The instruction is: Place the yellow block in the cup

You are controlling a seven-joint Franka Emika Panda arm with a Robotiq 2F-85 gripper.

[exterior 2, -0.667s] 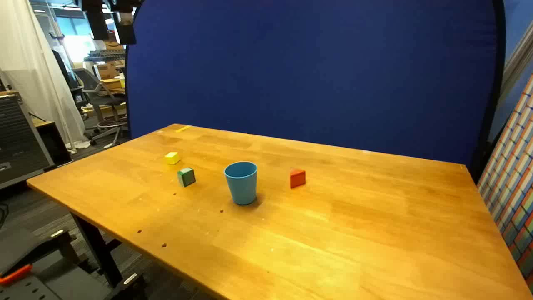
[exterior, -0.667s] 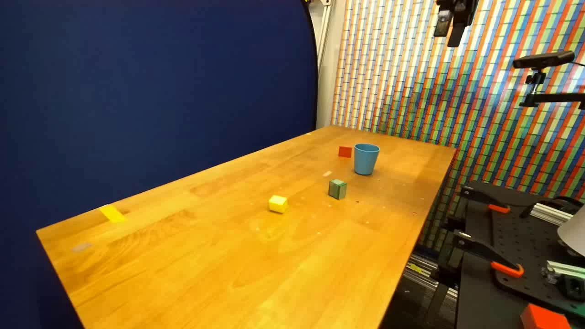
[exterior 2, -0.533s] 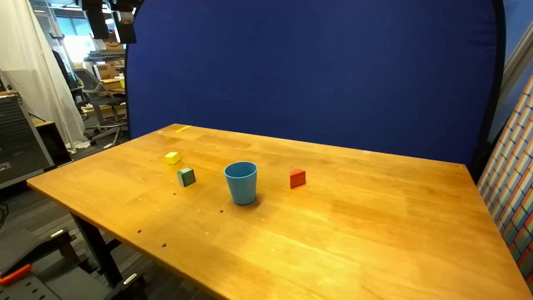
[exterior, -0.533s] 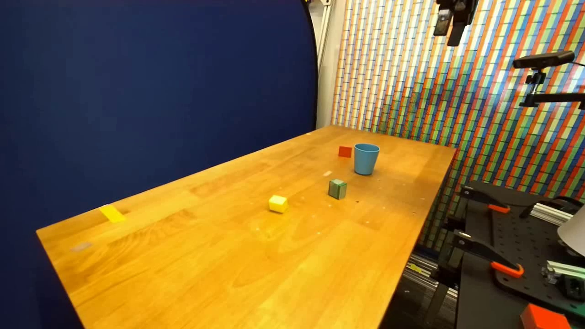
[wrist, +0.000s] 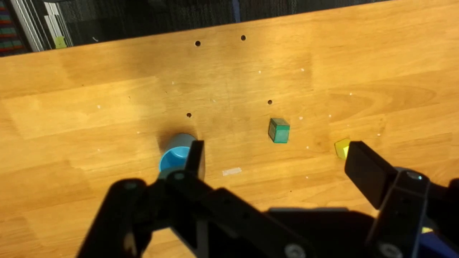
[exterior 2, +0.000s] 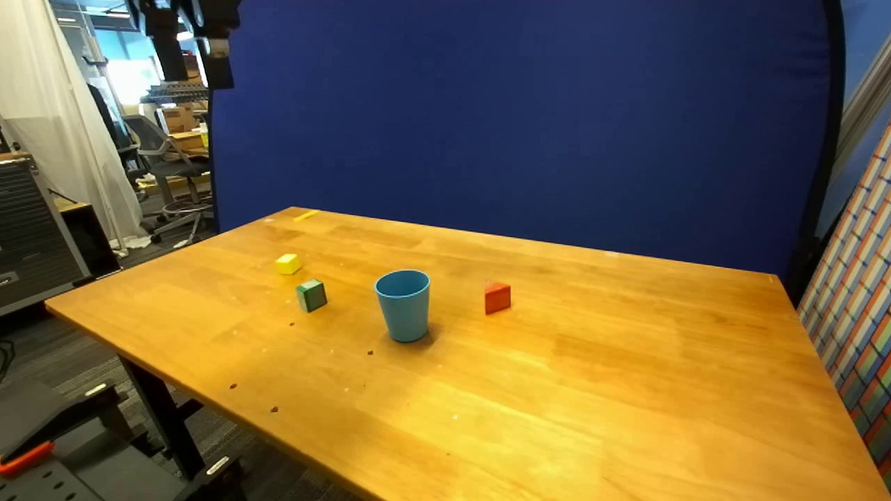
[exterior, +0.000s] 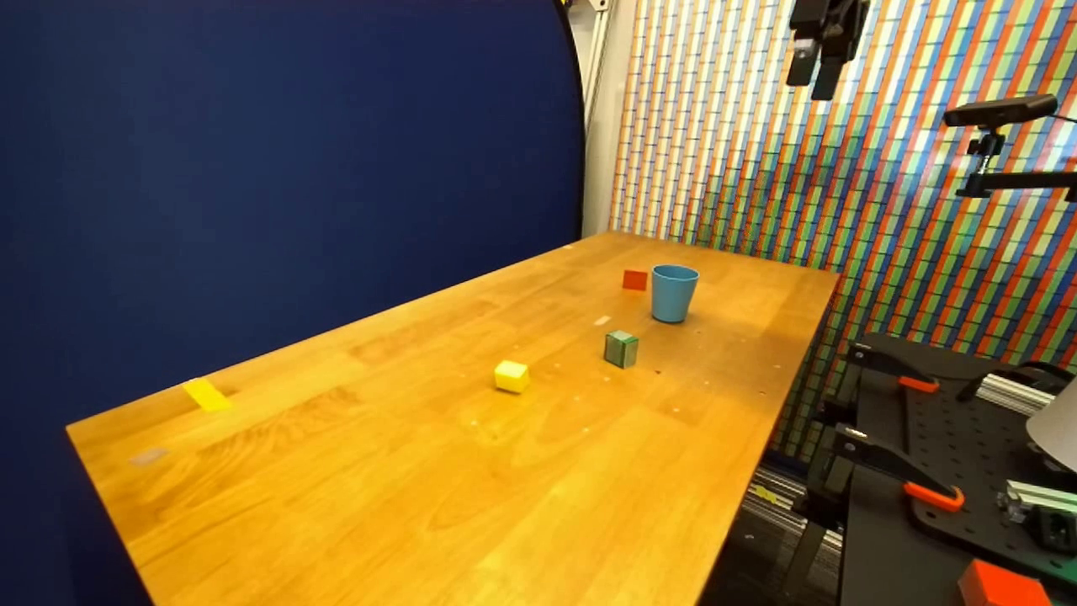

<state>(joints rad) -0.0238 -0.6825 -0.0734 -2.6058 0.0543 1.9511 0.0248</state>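
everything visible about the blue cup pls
The blue cup is round, shows no handle, and tapers from an open rim to a narrower base; its smooth walls look plastic. It stands upright on the wooden table, in an exterior view between the green block and the red block, touching neither. Its inside is partly hidden.

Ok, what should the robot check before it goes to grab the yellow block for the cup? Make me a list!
1. The fingers are open and holding nothing: ok.
2. The fingers are lined up around the yellow block: not ok. They hang high above the table, and in the wrist view one of them partly hides the block.
3. The yellow block has room around it: ok, it sits apart from the green block.
4. The cup stands upright: ok, in both exterior views.
5. The cup is empty: cannot tell, its bottom is not clearly visible.
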